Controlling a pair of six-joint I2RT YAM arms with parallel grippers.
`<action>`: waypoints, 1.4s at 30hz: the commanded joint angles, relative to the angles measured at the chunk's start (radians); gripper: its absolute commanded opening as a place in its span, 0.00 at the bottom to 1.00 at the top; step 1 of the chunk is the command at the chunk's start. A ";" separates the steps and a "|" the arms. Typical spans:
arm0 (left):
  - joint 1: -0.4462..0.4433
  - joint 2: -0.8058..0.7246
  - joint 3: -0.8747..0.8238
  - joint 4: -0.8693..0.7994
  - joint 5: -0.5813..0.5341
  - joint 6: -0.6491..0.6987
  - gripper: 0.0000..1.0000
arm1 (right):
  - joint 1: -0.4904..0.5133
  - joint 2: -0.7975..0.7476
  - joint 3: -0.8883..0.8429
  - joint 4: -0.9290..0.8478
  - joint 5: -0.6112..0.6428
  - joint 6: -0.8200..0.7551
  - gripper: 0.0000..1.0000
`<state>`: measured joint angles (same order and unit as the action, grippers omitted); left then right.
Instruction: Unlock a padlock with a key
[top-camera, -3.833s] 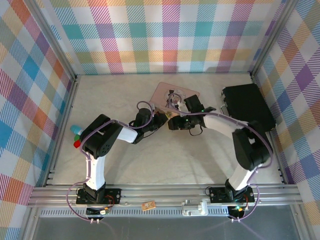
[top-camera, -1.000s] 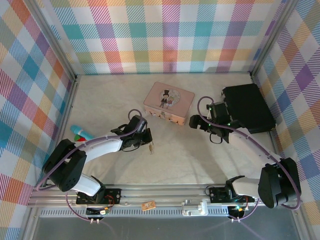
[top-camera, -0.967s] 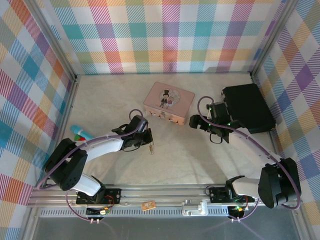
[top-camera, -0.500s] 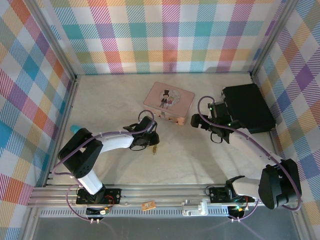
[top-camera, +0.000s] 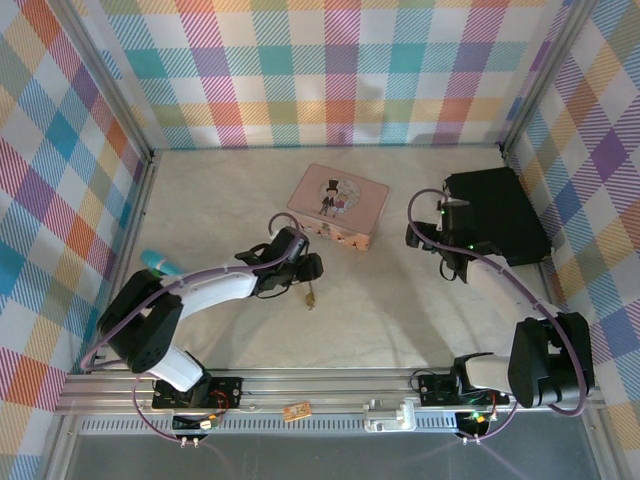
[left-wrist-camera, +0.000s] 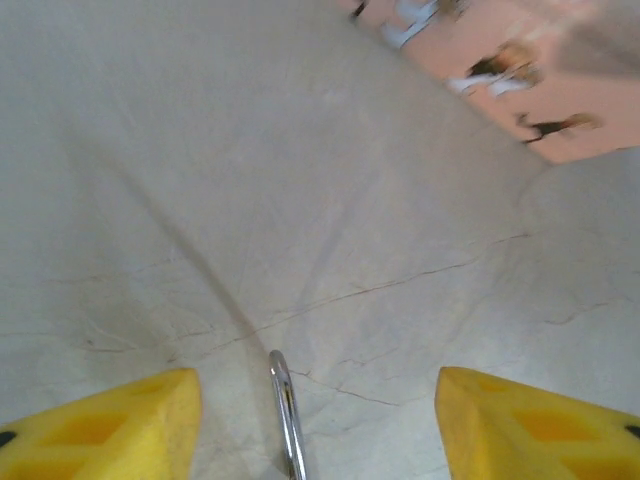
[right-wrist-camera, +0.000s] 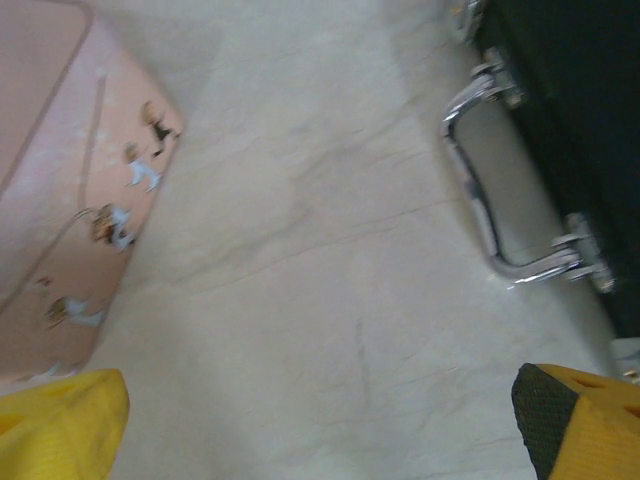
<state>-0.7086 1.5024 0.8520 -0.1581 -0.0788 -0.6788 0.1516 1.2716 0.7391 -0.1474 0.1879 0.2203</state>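
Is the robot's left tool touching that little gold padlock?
Apart. The left wrist view shows the padlock shackle lying between the left tool fingers, which are wide open, with bare table on both sides.

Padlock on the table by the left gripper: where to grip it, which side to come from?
Grip the brass body of the padlock, not the shackle: that is a thin wire loop, likely to slip. It appears to lie flat on the table, so come straight down. The left gripper is open and straddles the shackle.
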 joint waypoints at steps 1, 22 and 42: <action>0.030 -0.122 0.025 -0.059 -0.155 0.070 0.77 | -0.054 0.025 -0.060 0.206 0.036 -0.126 0.99; 0.500 -0.147 -0.230 0.415 -0.504 0.534 0.96 | -0.136 0.270 -0.338 1.010 -0.098 -0.182 0.99; 0.588 0.071 -0.459 1.047 -0.220 0.693 0.98 | -0.136 0.262 -0.326 0.973 -0.154 -0.203 0.99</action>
<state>-0.1318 1.5780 0.3836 0.8242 -0.3397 0.0048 0.0204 1.5311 0.3985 0.7925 0.0544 0.0357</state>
